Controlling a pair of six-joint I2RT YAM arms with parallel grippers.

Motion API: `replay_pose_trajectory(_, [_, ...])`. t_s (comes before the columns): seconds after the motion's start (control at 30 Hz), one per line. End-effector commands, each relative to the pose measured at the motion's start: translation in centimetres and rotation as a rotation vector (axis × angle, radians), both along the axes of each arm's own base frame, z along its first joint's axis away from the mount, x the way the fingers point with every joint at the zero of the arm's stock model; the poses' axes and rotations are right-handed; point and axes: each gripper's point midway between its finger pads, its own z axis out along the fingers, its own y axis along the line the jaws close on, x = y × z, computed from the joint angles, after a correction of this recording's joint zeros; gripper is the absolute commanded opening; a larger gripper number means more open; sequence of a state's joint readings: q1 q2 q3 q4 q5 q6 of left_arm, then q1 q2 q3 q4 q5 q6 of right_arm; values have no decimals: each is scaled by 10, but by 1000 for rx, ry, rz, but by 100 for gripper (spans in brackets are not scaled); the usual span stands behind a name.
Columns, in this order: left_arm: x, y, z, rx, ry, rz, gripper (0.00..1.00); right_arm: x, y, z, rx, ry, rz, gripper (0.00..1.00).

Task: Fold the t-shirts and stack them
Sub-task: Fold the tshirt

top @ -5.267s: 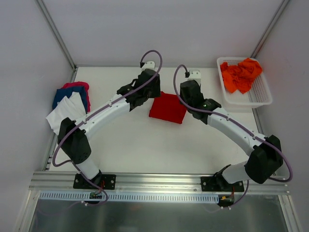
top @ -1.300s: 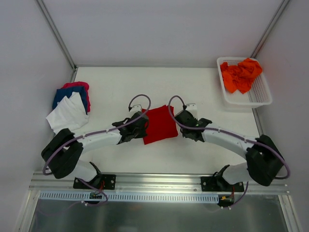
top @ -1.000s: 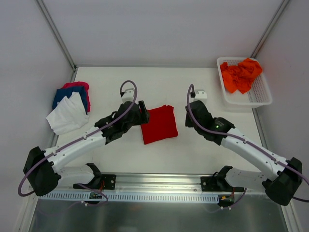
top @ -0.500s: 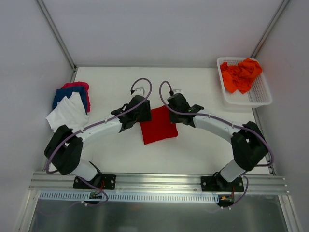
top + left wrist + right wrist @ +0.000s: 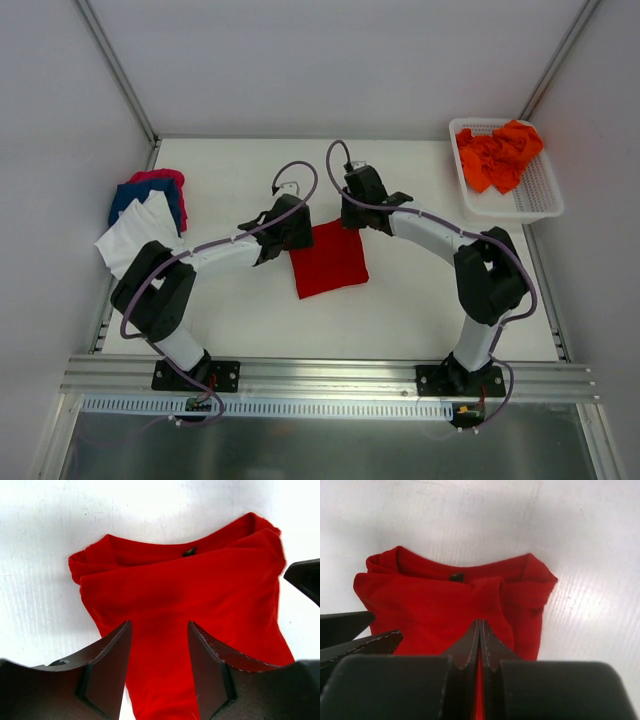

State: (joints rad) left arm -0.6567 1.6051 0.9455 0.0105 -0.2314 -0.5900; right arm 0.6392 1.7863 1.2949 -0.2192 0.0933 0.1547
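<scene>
From above, both wrists hide their own fingertips at the far edge of the folded red t-shirt, mid-table. The wrist cameras show them: left gripper spread over the cloth, contact unclear; right gripper pressed together near the collar.

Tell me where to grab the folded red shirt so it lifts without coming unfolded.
Probably the two corners of the collar end, one hand on each, coming from above. The red shirt lies flat in several layers, and those corners are bunched, so a pinch there can catch every layer. The left hand is open over it; the right hand is shut and would need opening.
</scene>
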Motion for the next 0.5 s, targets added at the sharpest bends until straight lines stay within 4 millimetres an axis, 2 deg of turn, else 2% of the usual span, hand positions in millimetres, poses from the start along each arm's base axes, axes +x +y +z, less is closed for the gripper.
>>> replay_pose_trajectory(0.0, [17,-8,6,-32,-21,-10,48,11,21,11,63,-7,53,0])
replay_pose_trajectory(0.13, [23,-10,1,-35,-9,-13,48,11,33,0,82,34,83,0])
replay_pose_trajectory(0.3, [26,-11,-16,-28,28,-12,48,8,32,-20,63,77,86,0])
replay_pose_trajectory(0.47, [25,-15,-32,-35,59,-17,48,-2,3,-47,-69,97,7,0])
